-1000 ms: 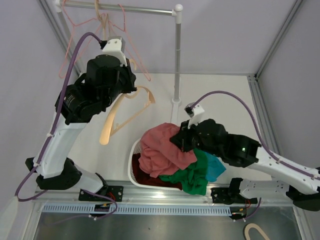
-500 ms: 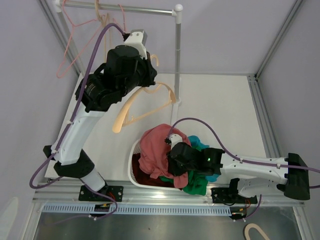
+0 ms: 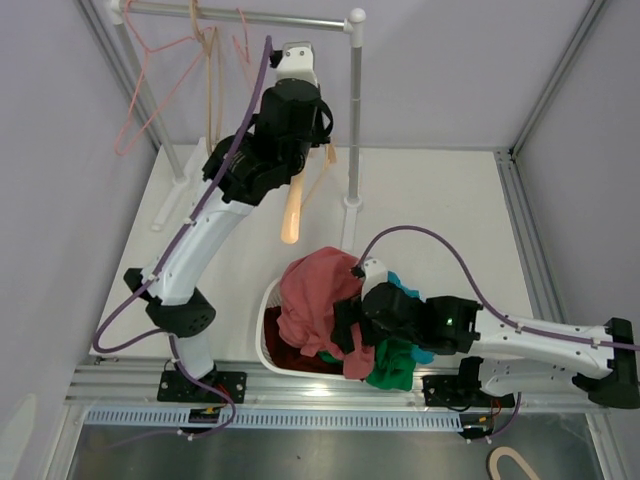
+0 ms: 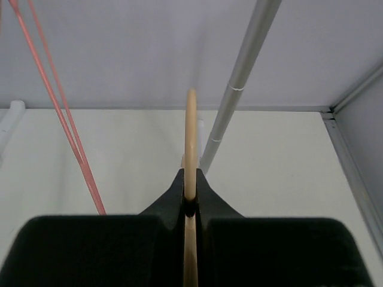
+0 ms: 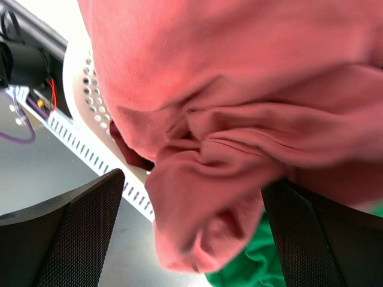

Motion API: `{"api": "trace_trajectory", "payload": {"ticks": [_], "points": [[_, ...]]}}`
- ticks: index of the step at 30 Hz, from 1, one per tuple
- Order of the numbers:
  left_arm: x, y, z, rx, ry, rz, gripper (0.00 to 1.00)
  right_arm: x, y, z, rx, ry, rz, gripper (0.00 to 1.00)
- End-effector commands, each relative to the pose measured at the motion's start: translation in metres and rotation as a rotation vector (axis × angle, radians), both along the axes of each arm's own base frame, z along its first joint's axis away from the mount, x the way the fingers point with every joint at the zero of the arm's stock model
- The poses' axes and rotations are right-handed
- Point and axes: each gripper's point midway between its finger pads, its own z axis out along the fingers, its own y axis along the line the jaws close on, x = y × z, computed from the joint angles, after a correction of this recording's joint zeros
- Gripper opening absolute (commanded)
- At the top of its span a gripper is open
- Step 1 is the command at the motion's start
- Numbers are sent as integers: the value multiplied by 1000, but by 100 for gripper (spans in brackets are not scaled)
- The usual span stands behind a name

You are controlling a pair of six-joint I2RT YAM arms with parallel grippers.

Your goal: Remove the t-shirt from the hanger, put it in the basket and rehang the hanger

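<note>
The t-shirt (image 3: 318, 292) lies bunched on the basket (image 3: 265, 322) at the middle of the worktop's near edge, well apart from the bare hanger (image 3: 291, 214). The right gripper (image 5: 191, 221) is nearer, jaws spread either side of a fold. The left gripper (image 4: 190, 182) is clamped on the hanger, long axis hanging downward, rail (image 3: 250, 15) beyond at the far edge. Removal appears complete.
</note>
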Motion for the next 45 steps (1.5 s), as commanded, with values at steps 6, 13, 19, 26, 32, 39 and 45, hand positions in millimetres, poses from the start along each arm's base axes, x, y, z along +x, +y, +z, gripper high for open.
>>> {"api": "trace_trajectory", "payload": {"ticks": [6, 13, 19, 26, 32, 39, 45], "points": [[30, 16, 36, 57, -224, 177, 1, 23, -27, 68, 173, -158, -152, 99], [56, 27, 86, 65, -424, 298, 1, 22, -45, 91, 271, -217, -185, 99], [75, 45, 99, 48, -496, 359, 1, 23, -48, 88, 268, -232, -190, 99], [109, 70, 99, -24, -529, 339, 1, 23, -44, 88, 283, -246, -180, 99], [141, 72, 90, -164, -512, 189, 1, 22, -46, 89, 290, -248, -182, 99], [167, 74, 82, -190, -527, 88, 1, 23, -47, 89, 297, -253, -184, 99], [174, 71, 76, -201, -513, 48, 1, 22, -47, 86, 300, -253, -181, 100]]}}
